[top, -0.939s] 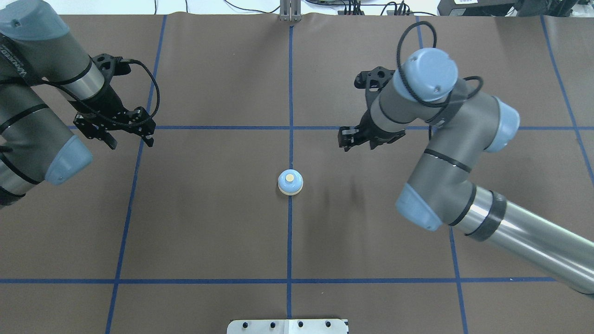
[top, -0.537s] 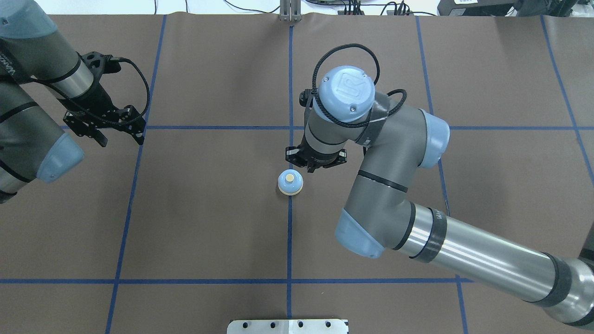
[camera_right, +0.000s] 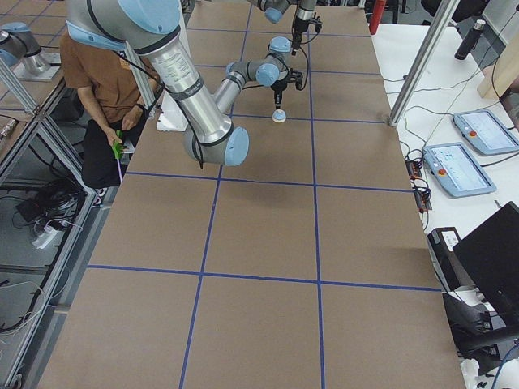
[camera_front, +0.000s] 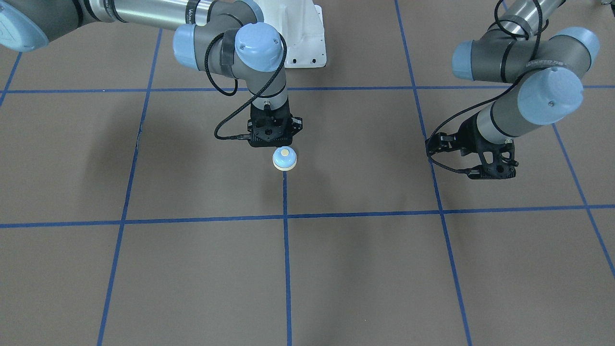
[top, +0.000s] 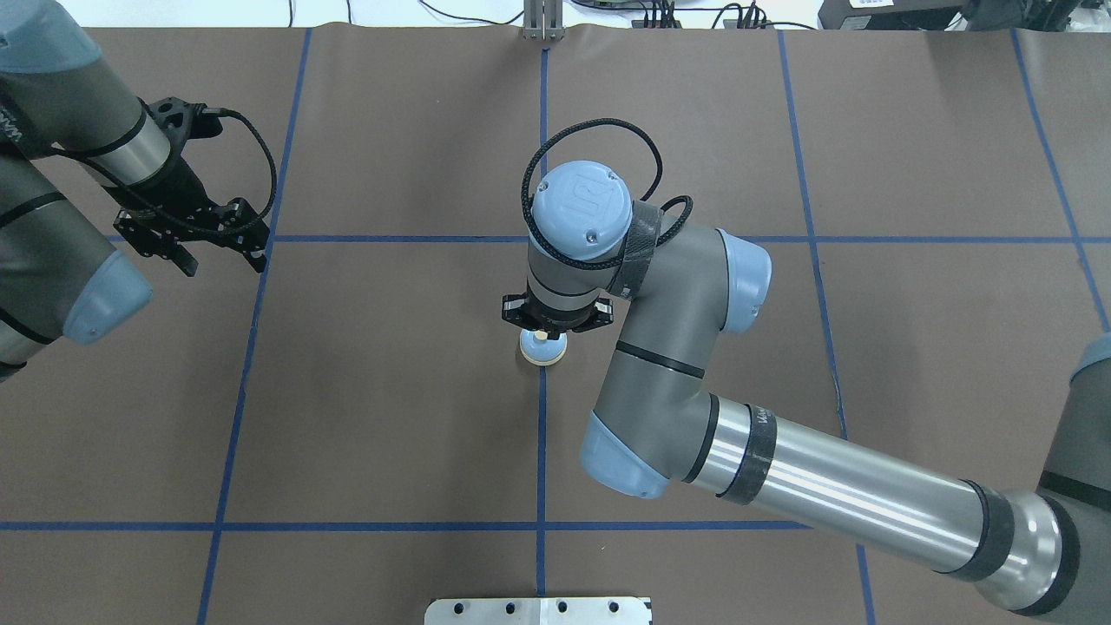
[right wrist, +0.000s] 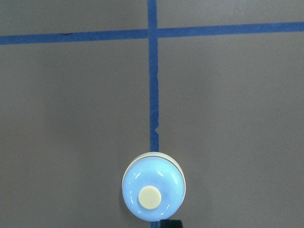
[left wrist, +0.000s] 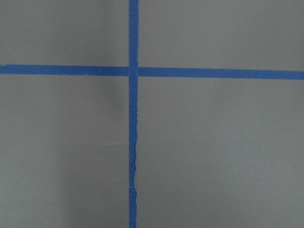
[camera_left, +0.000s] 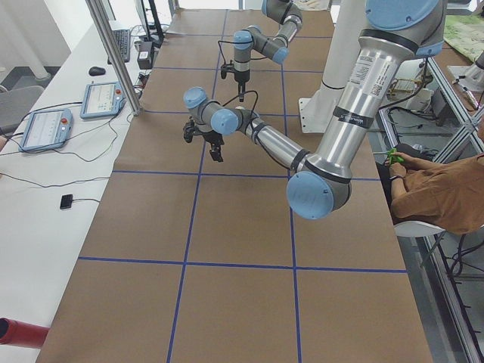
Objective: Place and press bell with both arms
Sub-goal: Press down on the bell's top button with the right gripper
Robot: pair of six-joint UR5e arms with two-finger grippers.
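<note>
Right arm [top: 694,391] swung in from the right; right gripper [top: 555,326] now sits over the bell [top: 543,351]. Left gripper [top: 193,236] backed off slightly left.

Glossy bell [right wrist: 153,190] on matt brown cover [top: 391,391] marked with blue tape [left wrist: 133,142].

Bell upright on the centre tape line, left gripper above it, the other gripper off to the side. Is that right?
Not quite. It is the right gripper over the bell: in the overhead exterior view its arm comes in from the right. The left gripper is the one off to the side. The bell is upright on the centre tape line, as stated.
</note>
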